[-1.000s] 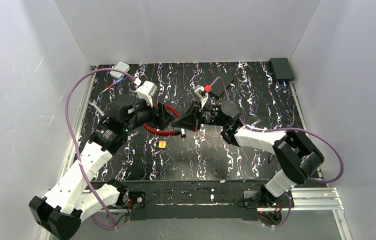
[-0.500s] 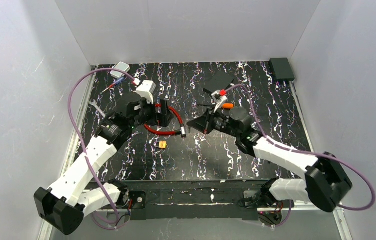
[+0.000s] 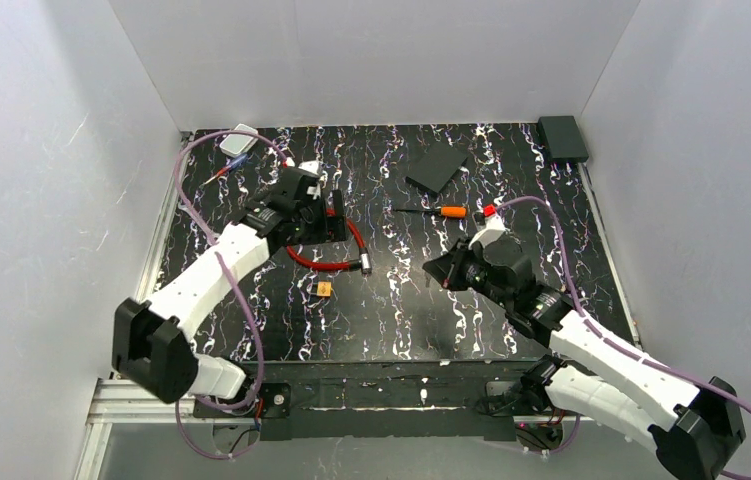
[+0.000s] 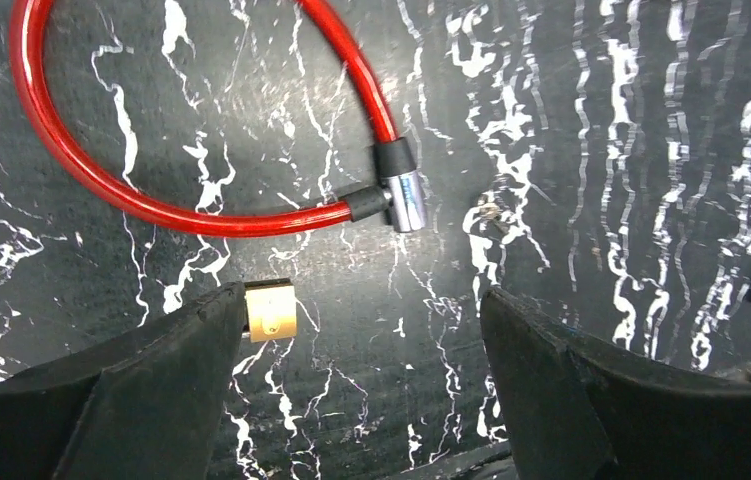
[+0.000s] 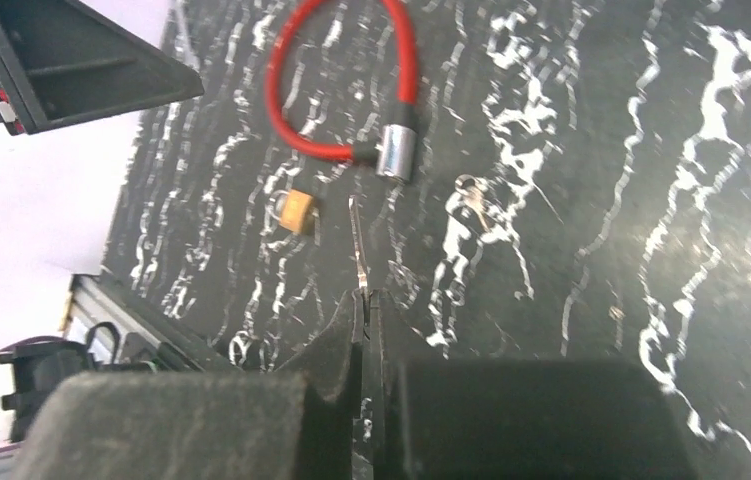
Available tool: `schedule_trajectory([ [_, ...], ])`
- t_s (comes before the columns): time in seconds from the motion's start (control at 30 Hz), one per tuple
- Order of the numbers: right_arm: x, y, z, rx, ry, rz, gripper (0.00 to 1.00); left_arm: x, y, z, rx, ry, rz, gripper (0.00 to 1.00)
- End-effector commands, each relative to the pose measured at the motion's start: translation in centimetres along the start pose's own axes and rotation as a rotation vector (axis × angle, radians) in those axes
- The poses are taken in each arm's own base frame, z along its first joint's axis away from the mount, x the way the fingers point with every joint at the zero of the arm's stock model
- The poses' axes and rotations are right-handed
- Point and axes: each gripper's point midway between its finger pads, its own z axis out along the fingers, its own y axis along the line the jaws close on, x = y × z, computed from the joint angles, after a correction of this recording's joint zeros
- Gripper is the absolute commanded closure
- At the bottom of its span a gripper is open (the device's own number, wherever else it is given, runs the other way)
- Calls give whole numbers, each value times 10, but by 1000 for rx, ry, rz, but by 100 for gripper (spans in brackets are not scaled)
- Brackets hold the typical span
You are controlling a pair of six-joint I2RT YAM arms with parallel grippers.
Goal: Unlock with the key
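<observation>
Right gripper (image 5: 368, 310): clamped shut on the key (image 5: 355, 240); its thin silvery blade juts out past the fingertips, clear of the table (image 3: 551, 200).
Left gripper (image 4: 361, 295): jaws spread wide with nothing between them, hanging above the table with the padlock (image 4: 271, 310) showing beside one finger.
Just changed: the right arm has drawn the key back from the left gripper, which it met high above the table a second ago, and now sits well apart toward the near right. The left gripper has opened and come down over the red loop.
Cable lock: lies flat, its two ends seemingly joined at the silver barrel.
Padlock: just beside the loop, nothing touching it.
Reading: the left gripper coming down open suggests the try at the cable lock is not over. Whether it opened cannot be told.
</observation>
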Motion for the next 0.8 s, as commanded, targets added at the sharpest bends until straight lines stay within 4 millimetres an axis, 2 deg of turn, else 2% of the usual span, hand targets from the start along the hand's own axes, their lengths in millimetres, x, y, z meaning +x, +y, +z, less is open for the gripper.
schedule_trajectory([
  [0.0,15,-31,-5,136,23,38,99,15,8,18,-121,107,-93,19],
  [0.2,17,-34,-7,152,32,44,99,23,0,52,-195,165,-109,23],
  [0.5,27,-38,-12,153,55,56,99,34,-17,94,-284,232,-26,30],
  [0.77,31,-46,-22,169,51,39,99,38,-25,121,-296,261,-30,34],
])
